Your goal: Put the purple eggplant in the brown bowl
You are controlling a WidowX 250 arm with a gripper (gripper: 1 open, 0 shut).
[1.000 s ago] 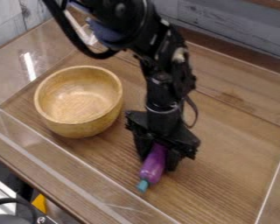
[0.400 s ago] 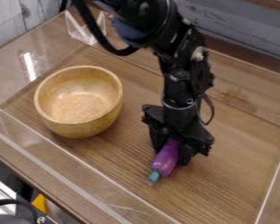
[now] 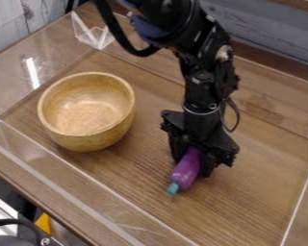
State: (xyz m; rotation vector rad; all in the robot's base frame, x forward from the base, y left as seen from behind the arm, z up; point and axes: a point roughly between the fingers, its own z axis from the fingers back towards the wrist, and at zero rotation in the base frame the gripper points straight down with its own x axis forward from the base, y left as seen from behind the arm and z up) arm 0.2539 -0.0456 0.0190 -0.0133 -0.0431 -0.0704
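The purple eggplant [image 3: 185, 175] lies on the wooden table right of centre, with its teal stem tip pointing toward the front edge. My gripper [image 3: 194, 161] points straight down and is shut on the eggplant's upper end, one black finger on each side. The eggplant's far end is hidden between the fingers. The brown bowl [image 3: 80, 139] stands upright and empty to the left, about a hand's width from the gripper.
Clear plastic walls [image 3: 66, 197] ring the wooden table [image 3: 266, 144] at the front and left. A grey panelled wall runs along the back. The black arm [image 3: 183, 38] leans in from the top centre above the gripper.
The gripper and the eggplant held in it have shifted to the right and slightly away from the bowl. The bowl has stayed put.
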